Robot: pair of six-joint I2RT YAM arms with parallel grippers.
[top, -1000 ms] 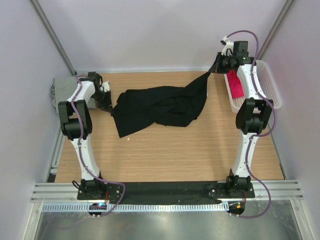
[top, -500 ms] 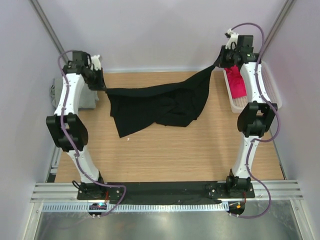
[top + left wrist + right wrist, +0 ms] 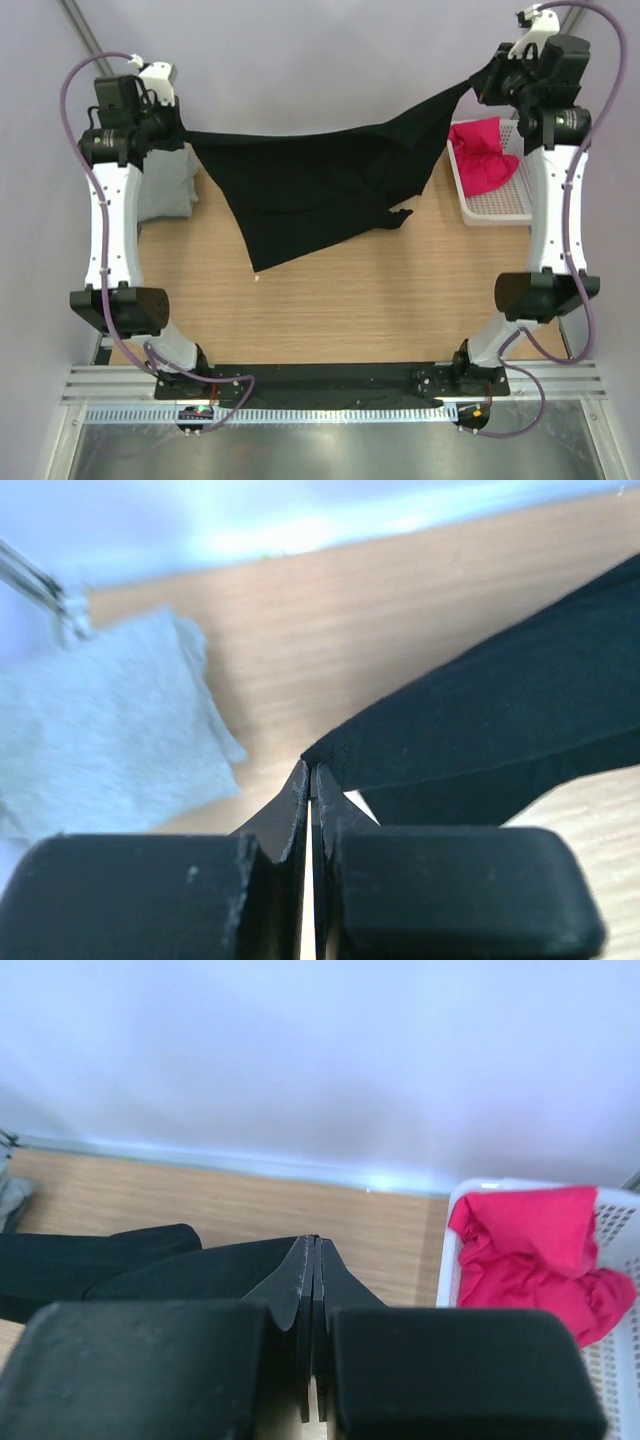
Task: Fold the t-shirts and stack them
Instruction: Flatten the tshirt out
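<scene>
From above, the black t-shirt (image 3: pixel 310 190) hangs stretched between both raised arms, its top edge running left to right over the far half of the surface (image 3: pixel 400 300). The left gripper (image 3: pixel 183 135) is clamped on the left end and the right gripper (image 3: pixel 478 82) on the right end, so neither arm is nearer. Laying it flat probably turns on keeping that edge taut. The cloth sags to a point at the near left, and I cannot tell if the point touches the wood. The grey t-shirt (image 3: pixel 165 190) lies folded beneath the left arm, partly hidden by it. The red t-shirt (image 3: pixel 483 160) sits crumpled in the basket (image 3: pixel 500 208).

In the left wrist view, the jaws are pressed together on a black hem corner, and the cloth leads away to the right.

In the right wrist view, the jaws are likewise closed on black fabric that trails off to the left. The pinched part itself is hard to make out.
</scene>
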